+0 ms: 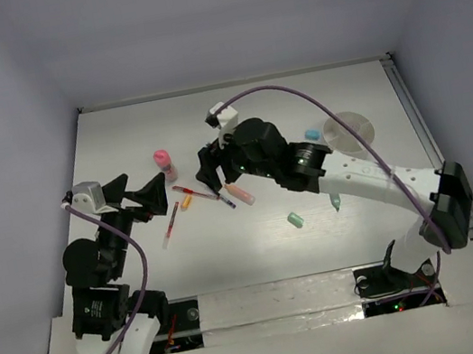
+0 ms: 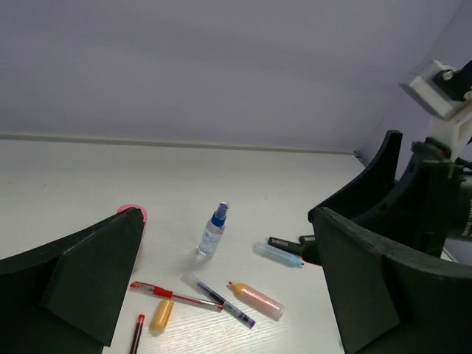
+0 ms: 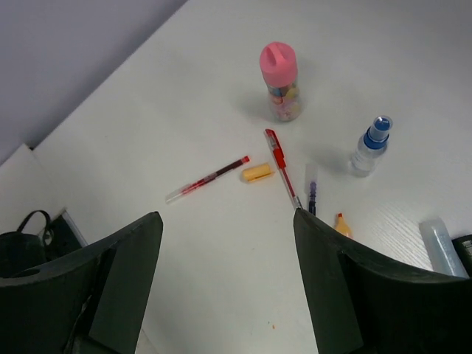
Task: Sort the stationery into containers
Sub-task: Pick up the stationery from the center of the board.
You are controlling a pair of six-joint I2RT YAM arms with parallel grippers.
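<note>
Nearest the arm bases, on the white table (image 1: 260,255): a red-and-clear pen (image 1: 170,225) on a slant at the left, a mint eraser (image 1: 295,220) toward the middle, a green marker (image 1: 336,202) right by the right arm's forearm.

Left of the pens, the left gripper (image 1: 136,193), fingers spread wide, nothing between them, clear of the table.

A little farther, the main cluster, all lying flat and close together: short orange marker (image 1: 187,201), red pen (image 1: 191,191), thin purple-tipped pen (image 1: 225,202), pinkish-orange marker (image 1: 240,195) (red pen's tip almost at the purple-tipped one's end; touching or not, impossible to tell).

Over the far side of that cluster, the right gripper (image 3: 227,221), parted wide too, holding nothing, only bare table between its fingertips in the wrist view.

Just beyond the cluster, a small clear spray bottle (image 2: 212,230) with a blue top, upright, and near it a pale blue marker (image 2: 279,254), flat.

Farther left, the pink-capped bottle (image 1: 163,162), upright, colourful bits inside.

Farthest, on the right: a blue eraser (image 1: 312,134), and just beside it the round translucent cup (image 1: 348,130), well apart from the cluster.
</note>
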